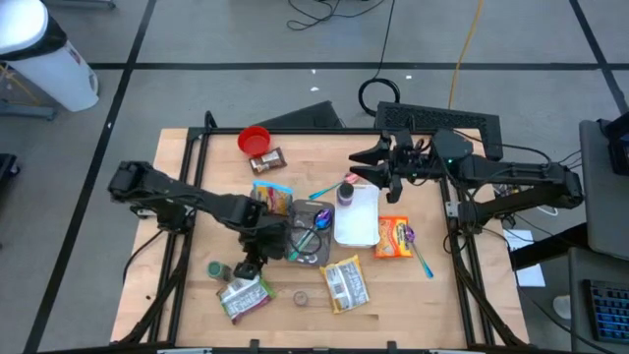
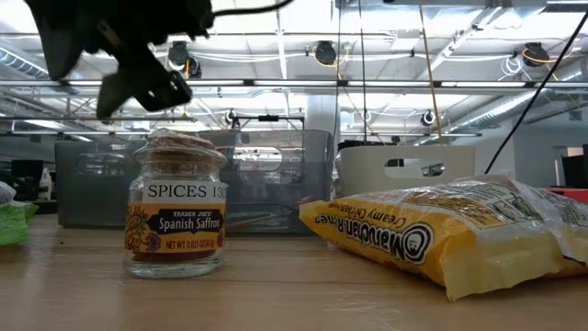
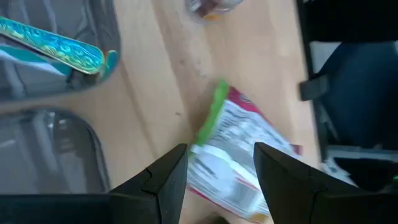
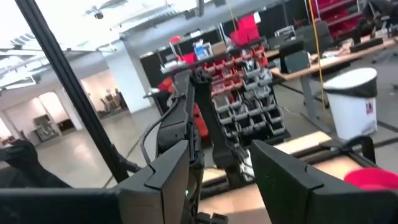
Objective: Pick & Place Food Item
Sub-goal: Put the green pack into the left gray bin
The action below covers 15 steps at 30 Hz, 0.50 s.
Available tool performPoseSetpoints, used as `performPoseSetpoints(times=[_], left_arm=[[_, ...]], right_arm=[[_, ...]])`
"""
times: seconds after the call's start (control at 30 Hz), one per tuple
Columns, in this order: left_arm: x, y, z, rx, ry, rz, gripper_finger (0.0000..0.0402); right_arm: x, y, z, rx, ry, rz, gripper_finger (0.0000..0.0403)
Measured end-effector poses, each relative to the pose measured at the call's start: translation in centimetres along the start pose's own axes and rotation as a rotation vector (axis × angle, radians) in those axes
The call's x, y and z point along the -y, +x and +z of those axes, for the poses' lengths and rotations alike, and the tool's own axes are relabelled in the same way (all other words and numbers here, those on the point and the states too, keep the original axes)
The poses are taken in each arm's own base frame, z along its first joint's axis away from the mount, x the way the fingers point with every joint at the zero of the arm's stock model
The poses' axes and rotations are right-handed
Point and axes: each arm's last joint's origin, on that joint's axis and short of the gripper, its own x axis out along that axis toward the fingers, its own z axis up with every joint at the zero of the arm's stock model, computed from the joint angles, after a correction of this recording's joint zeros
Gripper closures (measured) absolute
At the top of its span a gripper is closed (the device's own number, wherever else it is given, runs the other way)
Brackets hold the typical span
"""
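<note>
Ramen packet (image 2: 459,234) lies beside saffron jar (image 2: 175,207).

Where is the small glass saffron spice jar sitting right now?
In the high view the small glass saffron spice jar stands near the table's front edge, between the green-and-white food packet and the yellow ramen packet.

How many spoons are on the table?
3: a teal spoon lies in the grey tray at the table's middle; another lies just above the tray; another spoon lies beside the orange packet. More may be hidden.
</note>
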Motion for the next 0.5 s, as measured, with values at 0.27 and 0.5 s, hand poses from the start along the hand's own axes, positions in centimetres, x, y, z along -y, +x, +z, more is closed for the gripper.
performPoseSetpoints(times=[0.27,0.5], left_arm=[[-0.9,2.5,0.4,-0.080,0.009,-0.004,0.0211],[-0.4,3.8,0.3,-0.120,0.101,-0.006,0.0211]], right_arm=[[0.2,0.0,-0.3,-0.026,0.003,-0.024,0.0238],[0.3,0.0,-0.5,-0.041,0.004,-0.045,0.0238]])
